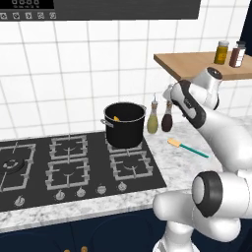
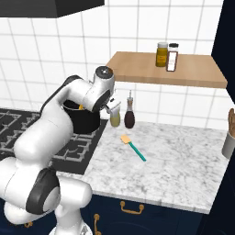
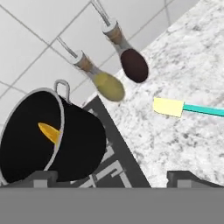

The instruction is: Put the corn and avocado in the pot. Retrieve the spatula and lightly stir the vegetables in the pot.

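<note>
Spatula [image 2: 132, 147] lying flat on the marble worktop [image 2: 183, 160], right of the black pot [image 1: 124, 125], which holds the corn [image 3: 50, 132].
Gripper [image 3: 113, 177] hovers above with fingers spread wide, holding nothing. Light and stiff by its look; the slim teal handle seems the better hold than the flat blade.

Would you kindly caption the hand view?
Open gripper above black cylindrical stockpot holding yellow corn cob; teal-handled spatula on marble counter.
</note>
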Robot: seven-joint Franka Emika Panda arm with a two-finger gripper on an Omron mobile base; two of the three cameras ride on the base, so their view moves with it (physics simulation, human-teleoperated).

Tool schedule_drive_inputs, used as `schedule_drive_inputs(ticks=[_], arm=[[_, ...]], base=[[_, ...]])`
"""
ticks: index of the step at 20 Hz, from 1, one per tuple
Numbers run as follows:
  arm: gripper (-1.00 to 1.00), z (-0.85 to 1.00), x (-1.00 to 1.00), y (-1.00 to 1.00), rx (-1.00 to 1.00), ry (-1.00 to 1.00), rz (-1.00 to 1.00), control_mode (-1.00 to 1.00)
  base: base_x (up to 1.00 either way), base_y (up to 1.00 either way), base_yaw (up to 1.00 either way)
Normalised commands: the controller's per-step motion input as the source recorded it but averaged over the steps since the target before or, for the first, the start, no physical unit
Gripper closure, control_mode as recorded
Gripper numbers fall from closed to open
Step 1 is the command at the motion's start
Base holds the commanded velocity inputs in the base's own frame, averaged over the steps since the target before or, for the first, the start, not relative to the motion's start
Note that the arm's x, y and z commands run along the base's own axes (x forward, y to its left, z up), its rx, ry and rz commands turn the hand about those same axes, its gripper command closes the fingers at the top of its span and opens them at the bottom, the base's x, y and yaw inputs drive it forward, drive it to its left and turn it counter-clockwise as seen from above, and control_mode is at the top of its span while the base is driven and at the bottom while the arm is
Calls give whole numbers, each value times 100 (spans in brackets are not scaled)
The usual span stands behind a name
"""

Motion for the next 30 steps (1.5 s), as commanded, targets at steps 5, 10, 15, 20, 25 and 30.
schedule_drive_inputs(ticks=[5, 10, 15, 20, 25, 30], arm=[[-100, -11, -16, -92, 6, 27, -17, -100], [-100, -46, 0, -76, 3, 34, -8, -100], [-100, -71, 0, -47, 0, 21, 1, -100], [-100, -67, -6, -31, 0, 11, 6, -100], [-100, -55, -11, -16, 0, 5, 8, -100], [-100, -34, 0, -18, 0, 0, 1, -100]], base=[[0, 0, 0], [0, 0, 0], [0, 0, 0], [0, 0, 0], [0, 0, 0], [0, 0, 0]])
